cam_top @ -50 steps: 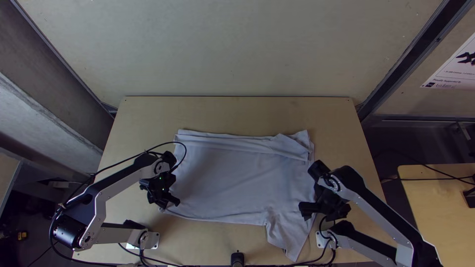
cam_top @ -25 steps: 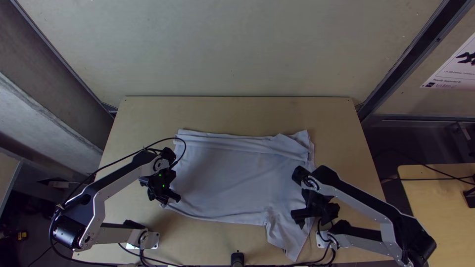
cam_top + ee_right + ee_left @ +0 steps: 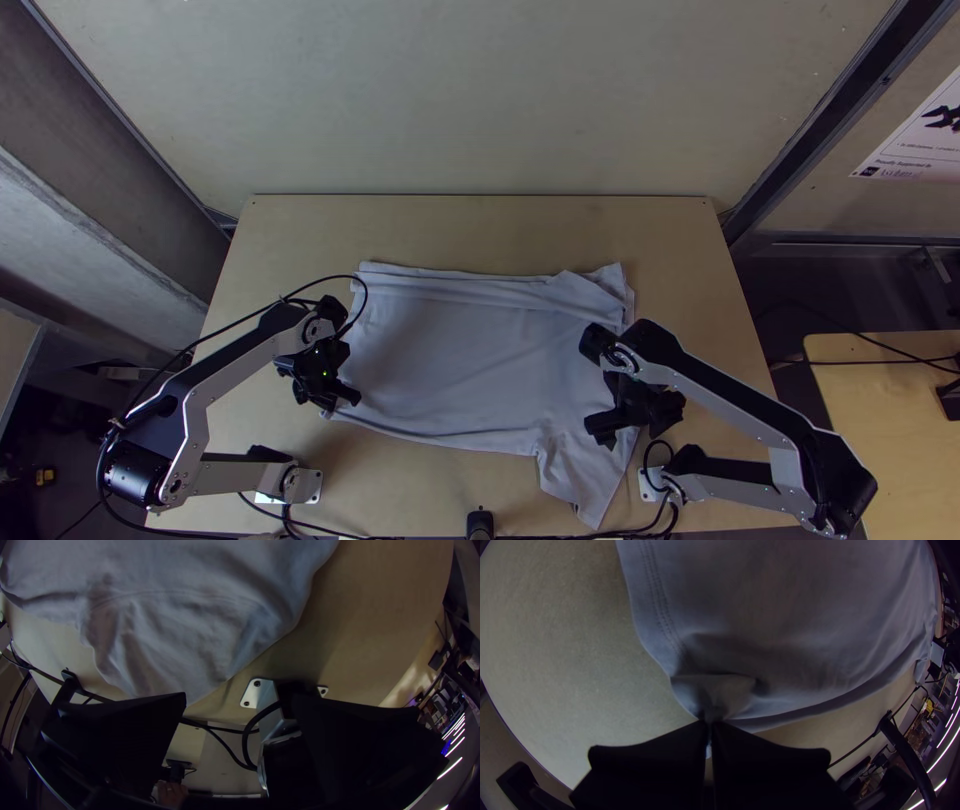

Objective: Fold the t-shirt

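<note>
- We see the matte, pale t-shirt (image 3: pixel 470 350) spread, its double-stitched corner pinched and bunched in the left gripper (image 3: pixel 340 402).
- We find the right gripper (image 3: pixel 630 430) near the wrinkled, tapering sleeve (image 3: pixel 585 485), fingers apart.
- Beneath both, our smooth wooden table (image 3: pixel 480 230).

Dim wrist views (corners near-black), bent edges, soft shadows, glaring strips (image 3: pixel 450 768), probably lamps

Table steeply below the high camera
</note>
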